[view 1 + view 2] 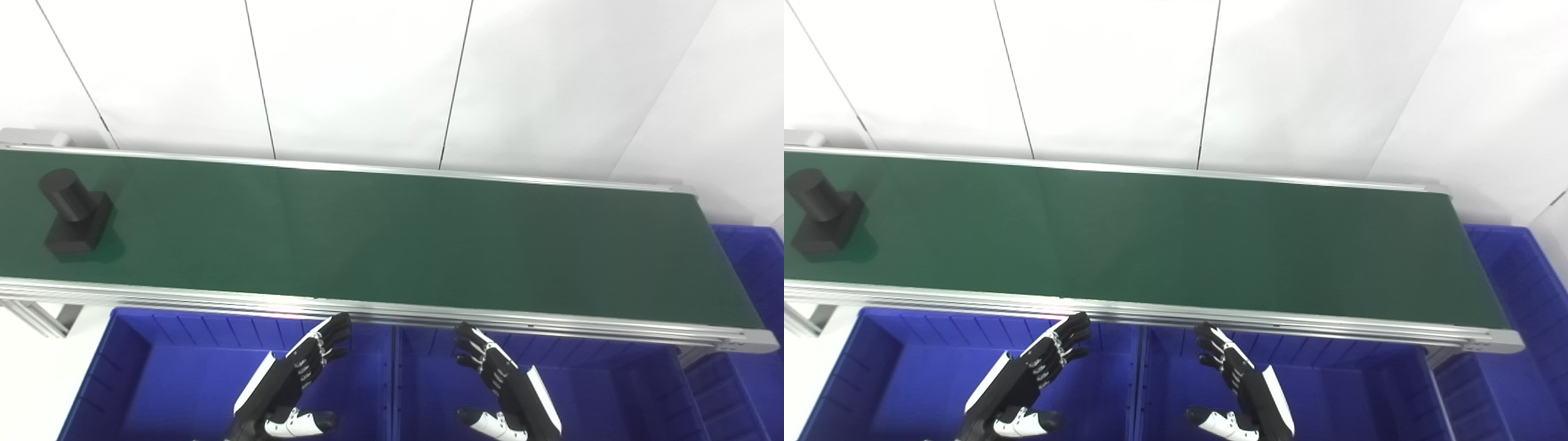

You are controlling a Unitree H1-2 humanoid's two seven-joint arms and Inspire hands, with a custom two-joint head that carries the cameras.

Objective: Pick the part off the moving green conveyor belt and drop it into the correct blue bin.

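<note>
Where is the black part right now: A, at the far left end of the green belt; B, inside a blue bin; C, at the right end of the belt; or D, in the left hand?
A: the black part stands on the green belt at its far left end, while the left hand and right hand hover open over the blue bins, holding nothing.

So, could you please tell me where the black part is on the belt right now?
The black part stands at the far left end of the green belt, well left of both open hands, which wait over the blue bins below the belt's near edge.
</note>
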